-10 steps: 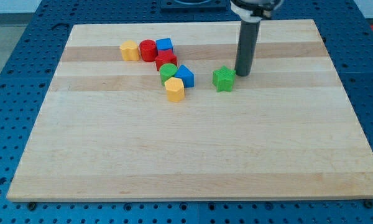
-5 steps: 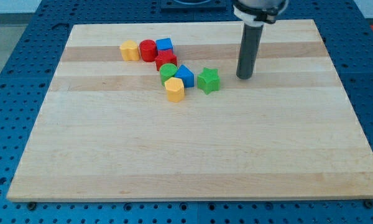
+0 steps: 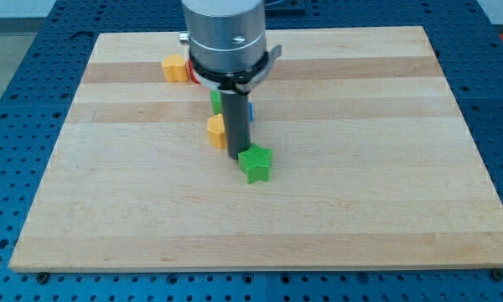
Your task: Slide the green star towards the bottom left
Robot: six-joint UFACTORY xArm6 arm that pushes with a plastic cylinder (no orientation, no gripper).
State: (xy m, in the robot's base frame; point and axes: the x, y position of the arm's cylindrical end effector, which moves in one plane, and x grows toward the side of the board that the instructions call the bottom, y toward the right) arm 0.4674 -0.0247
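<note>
The green star [image 3: 256, 163] lies near the middle of the wooden board [image 3: 360, 193]. My tip [image 3: 236, 156] stands right against the star's upper left side, touching it. The rod and the arm's grey head above it hide part of the block cluster behind.
A yellow block [image 3: 215, 132] sits just left of the rod. Another yellow block [image 3: 173, 68] lies at the upper left. Slivers of a red block [image 3: 193, 72], a green block [image 3: 215, 99] and a blue block [image 3: 250, 111] show around the arm.
The arm has swung from the star's right across to the view's left. The green star has moved down and a little left, away from the cluster. My tip now stands at its upper left.
</note>
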